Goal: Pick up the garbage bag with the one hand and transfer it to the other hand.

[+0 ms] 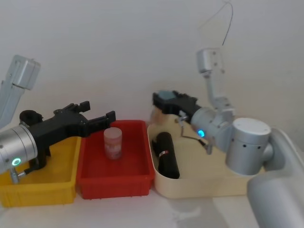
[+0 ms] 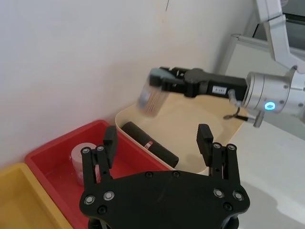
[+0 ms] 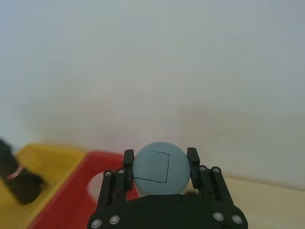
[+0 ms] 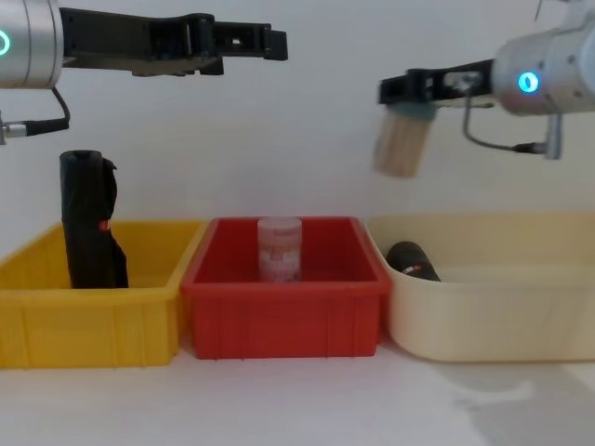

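**Head view, entry: garbage bag at rest in the cream tub, both grippers aloft**

Find the garbage bag (image 1: 167, 154) lying on its side in the cream tub (image 1: 204, 186), close along the wall nearest the red bin (image 1: 116, 181), red-and-white sticker facing up about mid-length. Note no contact with either gripper.

Log the left gripper (image 1: 100, 111) high over the boundary of the yellow bin (image 1: 38, 194) and the red bin, jaws spread wide, nothing between them. Confirm from chest view: well above the bin rims, reaching level toward the centre.

Log the right gripper (image 4: 402, 90), white label on its side, raised above the left end of the cream tub, jaws clamped on a beige canister (image 4: 400, 141) with a grey-blue cap. Confirm from right wrist view: cap pinched between both fingers. See the canister hanging clear of the tub, well apart from the garbage bag below.

Also record a pink jar (image 1: 113, 142) upright in the red bin, and a lumpy black roll (image 4: 88, 223) standing upright in the yellow bin.
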